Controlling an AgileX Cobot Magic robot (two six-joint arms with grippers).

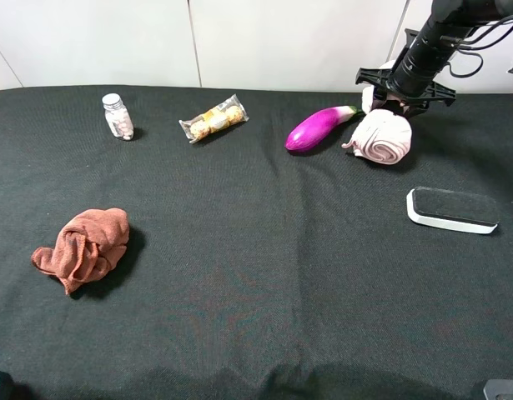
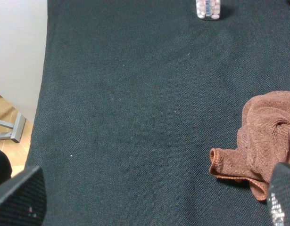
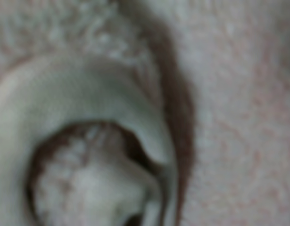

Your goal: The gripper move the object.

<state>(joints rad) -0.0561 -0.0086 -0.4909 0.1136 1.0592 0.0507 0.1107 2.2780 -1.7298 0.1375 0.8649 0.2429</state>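
Note:
A rolled pale pink towel [image 1: 381,137] lies on the black table cloth at the back right. My right gripper [image 1: 389,100] is down at the towel's far edge, and its fingers are hidden behind the towel. The right wrist view is filled by a blurred close-up of the towel [image 3: 220,94], so I cannot tell how the jaws stand. My left gripper [image 2: 154,202] is open and empty at the front left, with its fingertips [image 2: 20,195] wide apart. A crumpled brown cloth [image 2: 269,141] lies just beyond it.
A purple eggplant [image 1: 316,127] lies just left of the towel. A snack packet [image 1: 213,119] and a small pill bottle [image 1: 117,116] sit at the back left. The brown cloth [image 1: 83,246] is at the left. A white-rimmed flat case [image 1: 451,209] lies at the right.

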